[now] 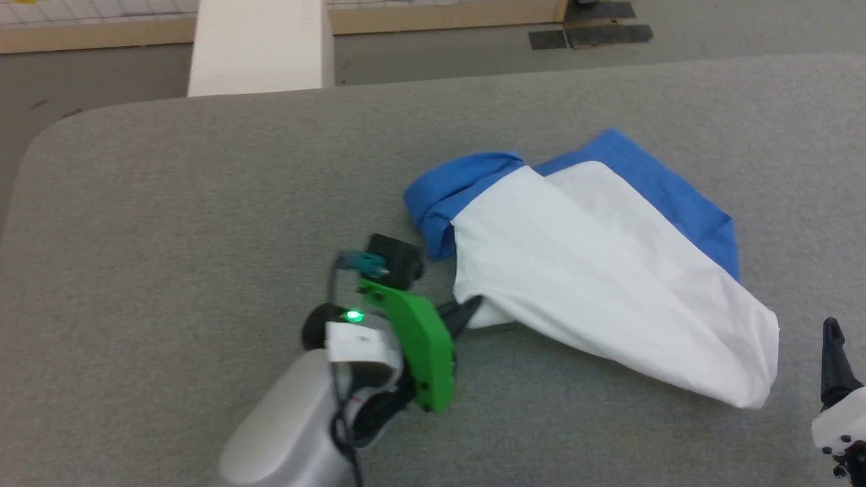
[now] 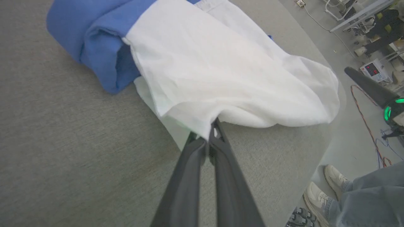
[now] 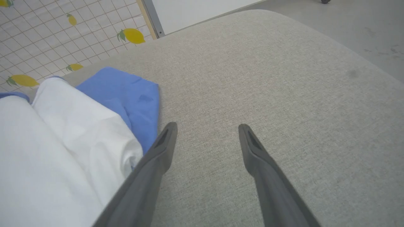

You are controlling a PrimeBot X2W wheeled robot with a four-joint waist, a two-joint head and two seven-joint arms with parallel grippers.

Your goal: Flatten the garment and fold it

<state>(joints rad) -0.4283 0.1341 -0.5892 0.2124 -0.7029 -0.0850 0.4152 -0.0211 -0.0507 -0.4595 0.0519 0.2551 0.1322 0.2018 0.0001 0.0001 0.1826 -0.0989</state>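
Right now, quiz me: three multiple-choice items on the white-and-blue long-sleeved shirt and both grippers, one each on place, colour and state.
1. Where does the left gripper meet the soft white-bodied, blue-sleeved garment?
A. the near white edge
B. a blue sleeve
C. nowhere, it hangs clear

2. What colour is the padded fabric table?
A. green
B. grey
C. brown

3. The right gripper is:
A. shut on cloth
B. shut, empty
C. open, empty

Key:
1 A: in the left wrist view its closed fingers pinch the white edge.
2 B: grey fabric lies all round the garment.
3 C: its fingers stand apart over bare table beside the garment.
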